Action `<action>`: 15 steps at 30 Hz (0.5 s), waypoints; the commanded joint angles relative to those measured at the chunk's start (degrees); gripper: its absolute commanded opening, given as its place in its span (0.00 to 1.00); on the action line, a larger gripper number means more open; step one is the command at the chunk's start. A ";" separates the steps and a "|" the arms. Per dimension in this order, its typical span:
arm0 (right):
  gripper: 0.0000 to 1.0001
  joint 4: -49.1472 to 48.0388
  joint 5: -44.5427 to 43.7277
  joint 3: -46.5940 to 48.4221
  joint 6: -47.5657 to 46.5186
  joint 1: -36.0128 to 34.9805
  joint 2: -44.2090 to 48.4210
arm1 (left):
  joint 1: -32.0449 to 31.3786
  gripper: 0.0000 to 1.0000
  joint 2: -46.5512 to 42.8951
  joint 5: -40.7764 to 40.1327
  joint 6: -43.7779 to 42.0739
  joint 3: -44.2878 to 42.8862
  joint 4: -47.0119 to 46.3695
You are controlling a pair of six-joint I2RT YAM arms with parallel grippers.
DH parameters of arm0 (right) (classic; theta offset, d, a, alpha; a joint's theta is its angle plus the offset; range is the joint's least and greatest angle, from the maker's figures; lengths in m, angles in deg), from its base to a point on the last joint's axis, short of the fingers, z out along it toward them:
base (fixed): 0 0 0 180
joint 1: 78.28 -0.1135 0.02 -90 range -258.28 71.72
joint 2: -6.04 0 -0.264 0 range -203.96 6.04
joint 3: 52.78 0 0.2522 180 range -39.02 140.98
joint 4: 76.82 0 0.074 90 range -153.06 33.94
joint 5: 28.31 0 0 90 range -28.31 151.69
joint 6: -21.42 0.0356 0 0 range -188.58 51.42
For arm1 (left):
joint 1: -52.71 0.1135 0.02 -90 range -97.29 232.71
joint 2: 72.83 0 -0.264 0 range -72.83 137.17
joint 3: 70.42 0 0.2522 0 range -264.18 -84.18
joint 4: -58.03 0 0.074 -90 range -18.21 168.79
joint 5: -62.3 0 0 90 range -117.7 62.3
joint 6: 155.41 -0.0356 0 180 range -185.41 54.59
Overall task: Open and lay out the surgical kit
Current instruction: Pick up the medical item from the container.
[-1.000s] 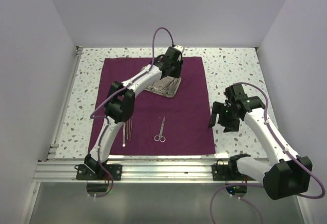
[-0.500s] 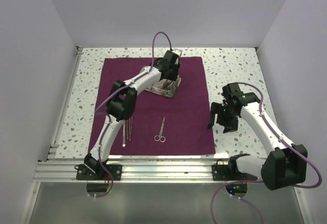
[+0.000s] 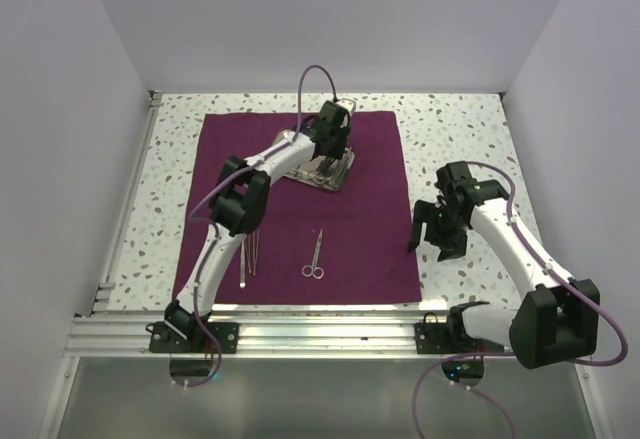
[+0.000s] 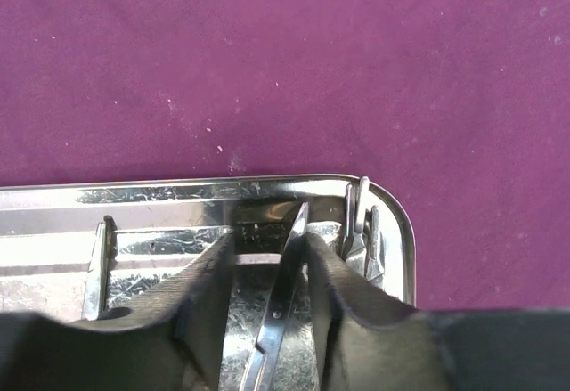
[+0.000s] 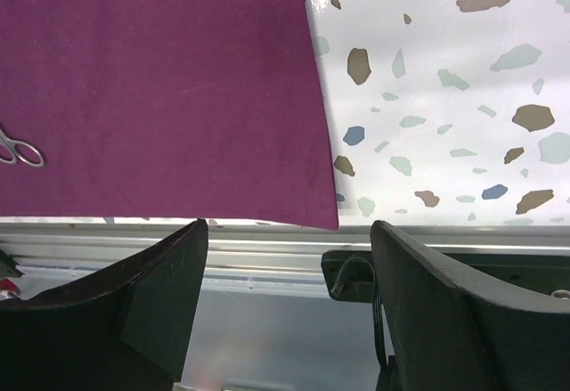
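I read the steel instrument [image 4: 283, 266] lying inside the tray [image 4: 223, 186] as light, stiff and slick, likely to skate on the tray's polished bottom, so I'd pinch it mid-shaft, square across. My left gripper [image 4: 270, 241] straddles it, jaws narrow, with a sliver of gap on one side, so not yet clamped. My right gripper [image 5: 289, 228], well apart from the tray to its right, gapes wide and empty.

place: robotics lab test cell | enclosure: a speckled desk [image 3: 450, 129] is boxed in by plain white walls [image 3: 340, 19] | mounting: a cabled left arm [image 3: 270, 154] and right arm [image 3: 510, 244] are bolted to an aluminium rail [image 3: 300, 334] at the near edge
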 commanded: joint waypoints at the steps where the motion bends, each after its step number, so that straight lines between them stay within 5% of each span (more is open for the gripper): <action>1: 0.78 0.80 0.27 1.85 -1.24 0.33 -0.43 | 0.47 0.39 2.92 0.95 -1.11 0.27 0.75; 8: 0.78 0.80 0.36 1.85 -1.24 0.59 -0.43 | 0.82 0.03 5.64 0.95 -1.20 -0.96 4.96; 15: 0.78 0.62 0.88 1.85 -1.33 0.59 -0.51 | 1.53 0.00 3.81 0.60 -0.67 0.09 4.97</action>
